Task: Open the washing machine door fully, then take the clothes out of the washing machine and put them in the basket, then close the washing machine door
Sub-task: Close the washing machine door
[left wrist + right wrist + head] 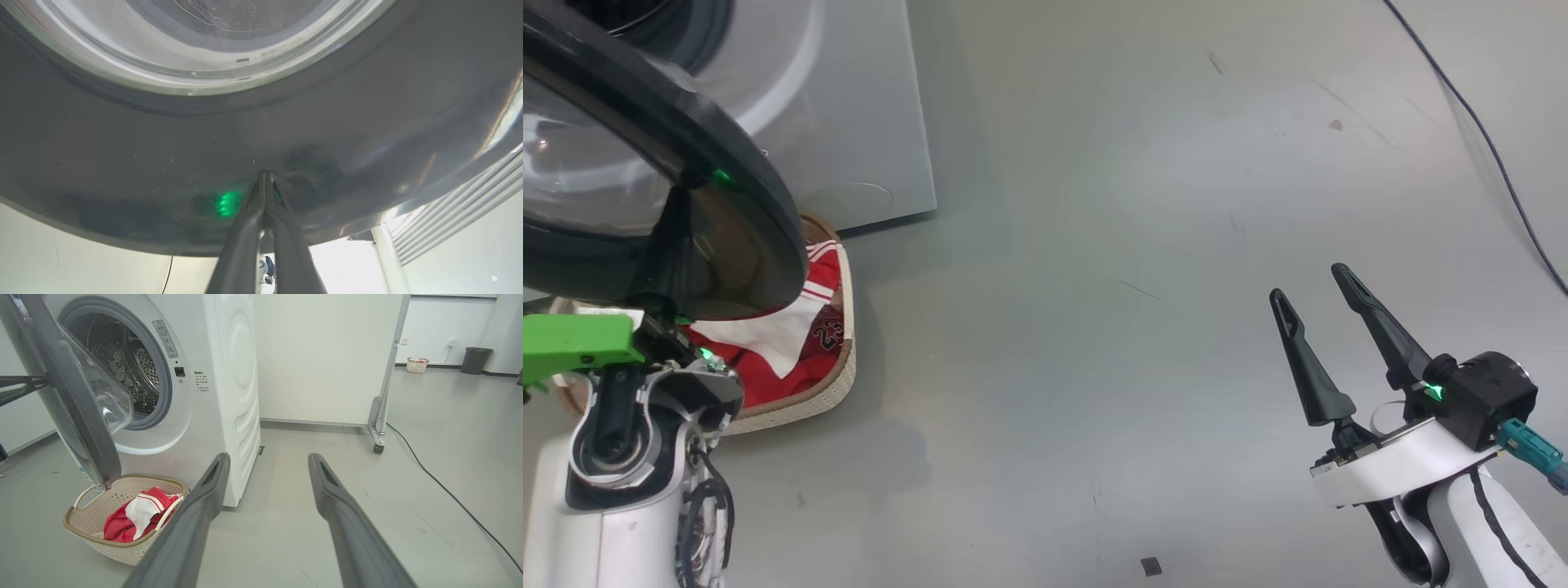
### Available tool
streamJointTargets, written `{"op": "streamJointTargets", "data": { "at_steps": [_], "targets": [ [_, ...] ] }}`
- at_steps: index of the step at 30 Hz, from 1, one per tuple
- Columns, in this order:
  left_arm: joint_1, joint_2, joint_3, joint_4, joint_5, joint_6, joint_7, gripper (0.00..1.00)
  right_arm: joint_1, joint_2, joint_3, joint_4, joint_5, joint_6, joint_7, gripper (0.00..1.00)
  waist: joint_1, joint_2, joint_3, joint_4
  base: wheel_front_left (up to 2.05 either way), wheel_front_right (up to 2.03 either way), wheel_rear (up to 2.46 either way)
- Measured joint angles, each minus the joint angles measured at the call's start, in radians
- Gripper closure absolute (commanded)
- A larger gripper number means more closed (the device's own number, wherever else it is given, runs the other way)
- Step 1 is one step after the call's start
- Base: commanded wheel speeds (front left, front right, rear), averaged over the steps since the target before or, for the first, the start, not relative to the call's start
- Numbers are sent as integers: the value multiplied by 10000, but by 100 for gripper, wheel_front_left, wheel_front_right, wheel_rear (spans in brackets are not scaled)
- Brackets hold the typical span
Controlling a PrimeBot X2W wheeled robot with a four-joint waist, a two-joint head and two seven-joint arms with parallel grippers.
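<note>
One washing machine (229,375), its one door (752,175) open at ten o'clock; one basket (122,549) at nine, two clothes (135,510) inside; left gripper (264,175) fingers pressed together, right gripper (1308,282) fingers spread; grey floor (1094,327), white walls (327,355).

The right gripper (1308,282) has two long, dark grey fingers (1311,367), each tapered and with a narrow slot near its tip. Behind them sits a boxy black camera housing (1490,396) with a small green light (1433,392) and a teal connector (1531,449). The right forearm (1458,510) is a white shell crossed by a thin black seam. The left gripper (264,176) has the same dark fingers. Its wrist bears a bright green block (572,343). The left forearm (556,523) is white, with a dark joint recess ringed in silver and black cables (707,523) along its side
</note>
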Motion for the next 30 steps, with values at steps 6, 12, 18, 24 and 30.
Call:
{"op": "streamJointTargets", "data": {
  "at_steps": [6,12,18,24,30],
  "targets": [
    [-436,0,405,487,474,0,-834,100,-33,127,-8,107,127,0,0,0,0,0,186,-659,0,0,0],
    [-1145,-8,600,911,978,23,-1620,100,-75,146,-40,123,217,0,0,0,0,0,397,-1185,0,0,0],
    [-1872,-8,855,1390,1499,188,-2447,100,-238,245,-90,128,355,0,0,0,0,0,694,-1542,0,0,0],
    [-2422,69,974,1785,1668,194,-2920,100,-308,360,-115,165,441,0,0,0,0,0,962,-1840,0,0,0],
    [-2944,219,905,2199,1785,194,-3080,100,-444,462,-209,169,520,0,0,0,0,0,1217,-2045,0,0,0]
  ]
}}
